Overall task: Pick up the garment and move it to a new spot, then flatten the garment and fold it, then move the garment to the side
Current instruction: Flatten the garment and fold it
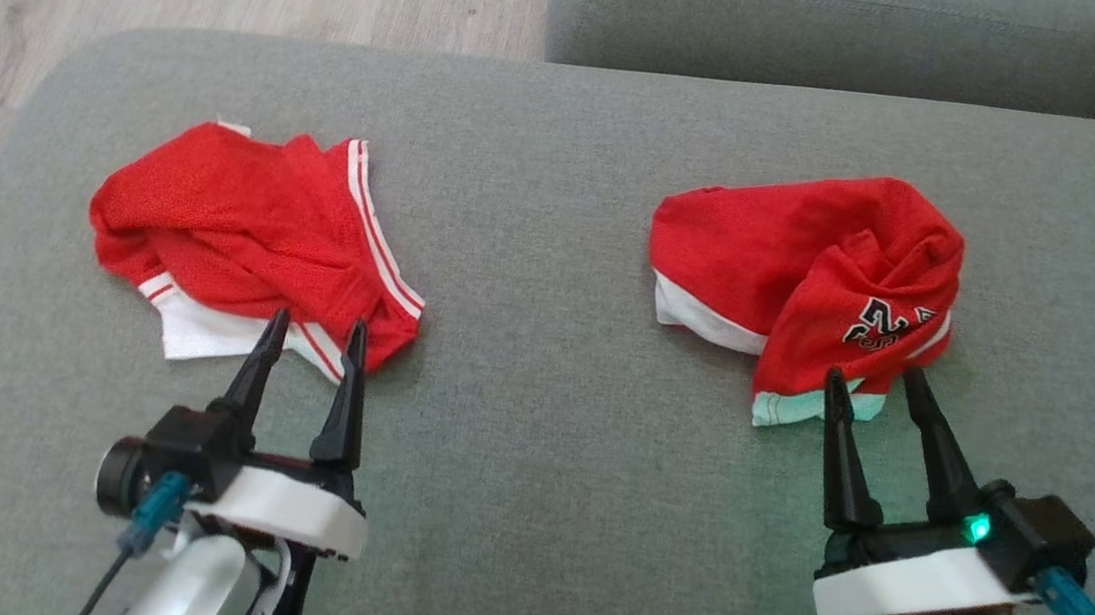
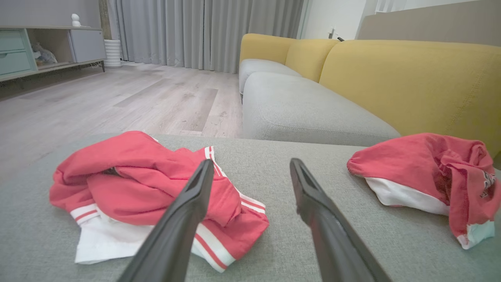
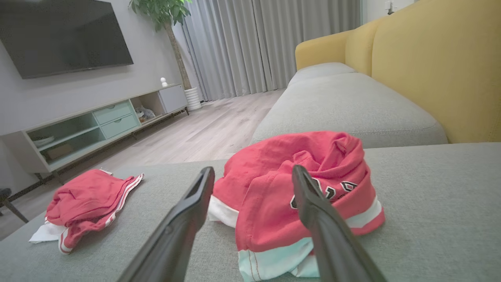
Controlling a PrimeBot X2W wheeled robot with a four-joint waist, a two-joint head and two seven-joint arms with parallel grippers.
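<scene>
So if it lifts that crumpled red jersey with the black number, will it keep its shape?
Probably not: the crumpled red jersey with the black number lies in soft folds, so it should sag and unfurl from wherever it's pinched. It looks thin, likely light. Pushed across the grey fabric cushion, it would probably bunch rather than slide.

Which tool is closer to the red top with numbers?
Right. The right tool points at the numbered top; the left tool is far off, by the striped garment.
</scene>
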